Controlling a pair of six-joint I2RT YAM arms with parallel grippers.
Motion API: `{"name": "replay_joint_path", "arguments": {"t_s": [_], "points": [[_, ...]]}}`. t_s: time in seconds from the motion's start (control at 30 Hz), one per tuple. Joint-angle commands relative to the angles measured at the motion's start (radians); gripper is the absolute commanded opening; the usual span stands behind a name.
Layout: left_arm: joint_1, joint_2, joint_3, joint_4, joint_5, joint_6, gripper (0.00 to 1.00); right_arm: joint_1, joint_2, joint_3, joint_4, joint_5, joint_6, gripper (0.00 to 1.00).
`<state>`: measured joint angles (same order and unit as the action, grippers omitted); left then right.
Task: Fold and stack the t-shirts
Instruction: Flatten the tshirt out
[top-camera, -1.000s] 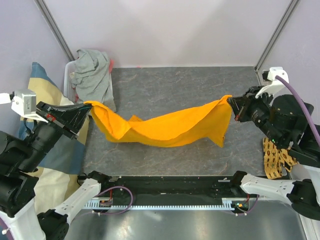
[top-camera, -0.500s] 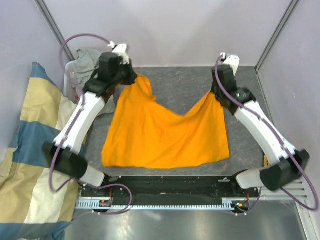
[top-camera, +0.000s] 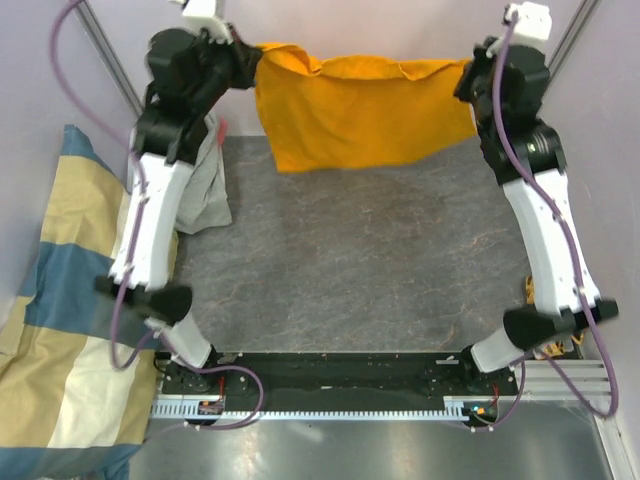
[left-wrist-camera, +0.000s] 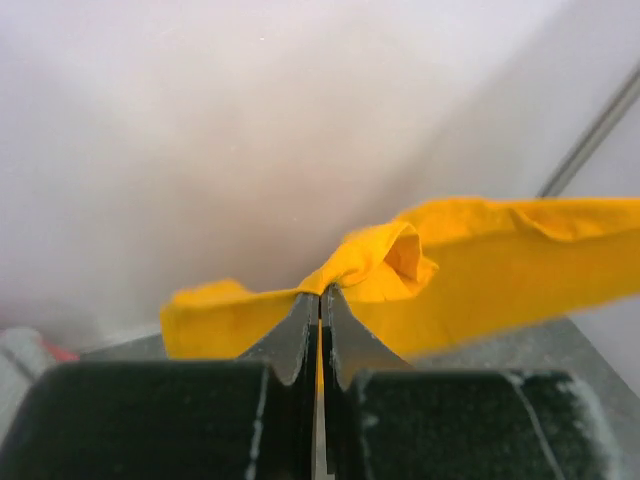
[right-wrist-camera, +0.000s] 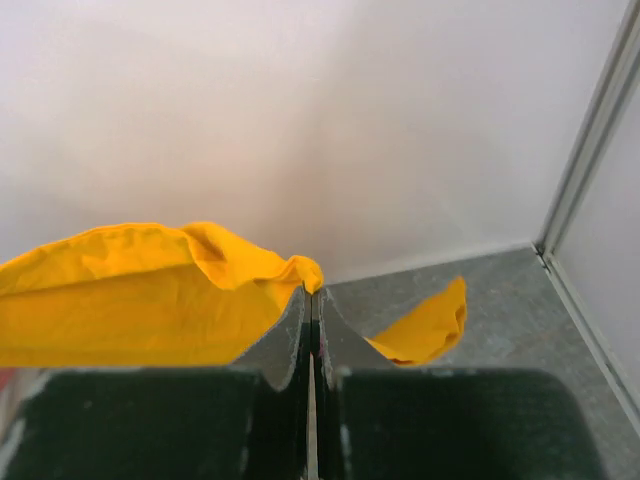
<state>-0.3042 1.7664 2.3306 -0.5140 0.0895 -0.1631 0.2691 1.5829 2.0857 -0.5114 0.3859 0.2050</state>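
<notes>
The left gripper (top-camera: 250, 62) and right gripper (top-camera: 467, 76) pinch the orange tee (top-camera: 360, 115) spread above the counter (top-camera: 360, 270), apparently for laying flat next.

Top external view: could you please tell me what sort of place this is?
Probably a robot lab test cell: plain pale panel walls on metal frame posts enclose a grey tabletop, and two arms bolted to a rail hold an orange t-shirt between left gripper and right gripper.

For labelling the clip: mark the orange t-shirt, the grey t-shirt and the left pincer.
orange t-shirt (top-camera: 360, 115): top external view, middle of the hanging cloth.
grey t-shirt (top-camera: 208, 195): top external view, its lower visible part.
left pincer (left-wrist-camera: 320, 292): left wrist view, between its closed fingertips.
</notes>
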Motion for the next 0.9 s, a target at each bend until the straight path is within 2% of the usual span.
{"name": "replay_joint_path", "arguments": {"t_s": [0.0, 0.07, 0.13, 0.17, 0.2, 0.23, 0.33, 0.37, 0.43, 0.63, 0.87], "points": [[0.001, -0.332, -0.386, 0.109, 0.024, 0.014, 0.02, -0.001, -0.234, -0.316, 0.017, -0.113, 0.025, 0.0], [0.002, -0.456, -0.587, 0.117, -0.017, 0.017, 0.02, 0.001, -0.349, -0.503, 0.022, -0.142, 0.054, 0.0], [0.002, -0.533, -0.718, 0.129, -0.014, 0.007, 0.02, -0.001, -0.42, -0.622, 0.016, -0.16, 0.077, 0.0], [0.002, -0.597, -0.851, 0.137, -0.011, -0.012, 0.02, 0.001, -0.485, -0.732, 0.013, -0.165, 0.085, 0.0], [0.002, -0.629, -0.916, 0.141, -0.008, -0.024, 0.02, 0.001, -0.515, -0.783, 0.011, -0.162, 0.103, 0.0], [0.001, -0.654, -1.042, 0.146, -0.008, -0.038, 0.02, -0.001, -0.544, -0.83, 0.005, -0.159, 0.111, 0.0], [0.0, -0.734, -1.223, 0.161, -0.043, -0.094, 0.02, -0.001, -0.619, -0.993, -0.03, -0.131, 0.174, 0.0], [0.0, -0.752, -1.329, 0.169, -0.053, -0.127, 0.02, 0.001, -0.644, -1.059, -0.057, -0.111, 0.203, 0.0], [0.0, -0.791, -1.454, 0.173, -0.086, -0.157, 0.02, 0.001, -0.667, -1.114, -0.09, -0.063, 0.285, 0.0], [0.0, -0.829, -1.614, 0.149, -0.137, -0.282, 0.02, 0.001, -0.689, -1.233, -0.136, 0.005, 0.404, 0.0], [0.0, -0.852, -1.639, 0.092, -0.191, -0.329, 0.02, 0.001, -0.65, -1.234, -0.19, 0.067, 0.431, 0.0]]}}
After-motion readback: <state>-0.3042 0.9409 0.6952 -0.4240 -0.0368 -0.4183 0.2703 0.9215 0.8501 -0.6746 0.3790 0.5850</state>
